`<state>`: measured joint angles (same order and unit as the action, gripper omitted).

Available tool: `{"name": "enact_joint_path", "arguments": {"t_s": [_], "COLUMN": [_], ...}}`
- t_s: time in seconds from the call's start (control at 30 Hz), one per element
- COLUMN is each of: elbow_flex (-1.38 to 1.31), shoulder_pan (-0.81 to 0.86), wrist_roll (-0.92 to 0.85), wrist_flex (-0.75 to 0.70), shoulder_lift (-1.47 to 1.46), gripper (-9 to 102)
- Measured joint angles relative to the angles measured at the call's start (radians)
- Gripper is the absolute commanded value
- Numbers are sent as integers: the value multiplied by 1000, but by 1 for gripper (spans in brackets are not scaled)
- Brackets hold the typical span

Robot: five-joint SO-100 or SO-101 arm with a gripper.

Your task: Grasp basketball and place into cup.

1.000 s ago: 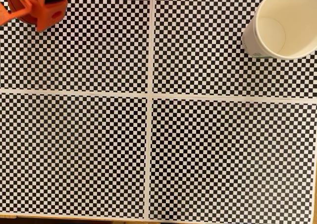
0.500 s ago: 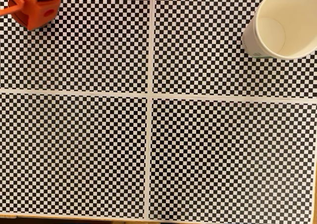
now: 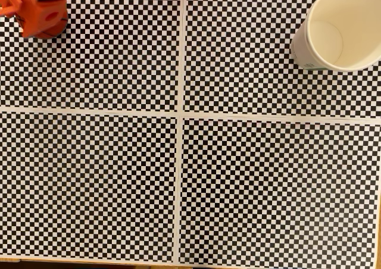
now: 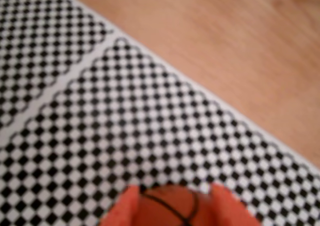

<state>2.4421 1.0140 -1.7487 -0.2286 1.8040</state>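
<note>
So the gripper (image 3: 37,13) has slid further up and left since a second ago; in the fixed view it's now half out of the upper left corner of the frame, and a bit blurry. Nothing else budged, the cup is exactly where it was.

In the wrist view the jaws are around the basketball (image 4: 167,206) at the bottom center of the frame. You can see one orange finger (image 4: 122,208) on the left of it and the other on the right, with the dark-orange ball and its black seams sitting between them. But the grab isn't done yet.

Behind the ball is the checkerboard mat (image 4: 100,111), and past its edge in the upper right of the wrist view is the bare wooden surface (image 4: 225,46).

The cup (image 3: 342,28) sits in the upper right corner of the fixed view, standing up with its mouth open and nothing inside. That's well apart from the gripper, basically the full width of the mat.

My read: it's still trying to grasp the ball. After that it needs to swing all the way across toward the upper right, get the ball centered over the rim and then let go. The ball looks narrower than the mouth, so there should be some slack.
</note>
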Motion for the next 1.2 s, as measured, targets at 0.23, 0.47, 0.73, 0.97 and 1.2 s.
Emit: {"name": "enact_joint_path", "arguments": {"t_s": [0.23, 0.47, 0.73, 0.97, 1.2], "elbow_flex": [12, 28, 71, 86, 104], "shoulder_pan": [0, 0, 0, 18, 37], "wrist_roll": [-12, -32, -54, -69, -86], "wrist_flex": [15, 15, 74, 81, 83], "shoulder_lift": [-26, -26, -29, -20, 0], "gripper": [31, 36, 36, 25, 15]}}
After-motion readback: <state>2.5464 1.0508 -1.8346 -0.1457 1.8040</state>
